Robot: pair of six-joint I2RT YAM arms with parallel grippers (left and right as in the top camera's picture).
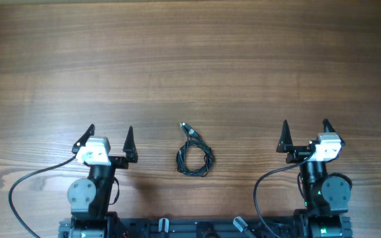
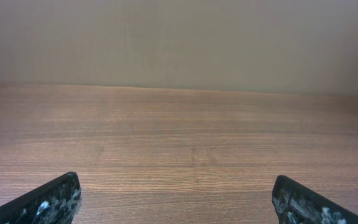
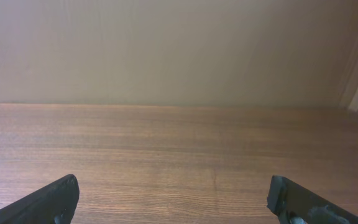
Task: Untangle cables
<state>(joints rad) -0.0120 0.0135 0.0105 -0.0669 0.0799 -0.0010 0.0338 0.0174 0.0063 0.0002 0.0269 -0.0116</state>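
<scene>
The cables [image 1: 195,156] lie as a small coil of thin black wire on the wooden table [image 1: 190,59], near the front middle, with a small plug end sticking out toward the back. My left gripper [image 1: 109,137] is open and empty, to the left of the coil. My right gripper [image 1: 305,130] is open and empty, to the right of the coil. Neither gripper touches the cables. Both wrist views show only bare wood between the open fingertips [image 2: 176,193] [image 3: 173,193]; the cables are out of those views.
Thicker black arm cables [image 1: 25,182] [image 1: 263,185] loop at the front beside each arm base. A pale wall [image 2: 179,37] stands beyond the table's far edge in the wrist views.
</scene>
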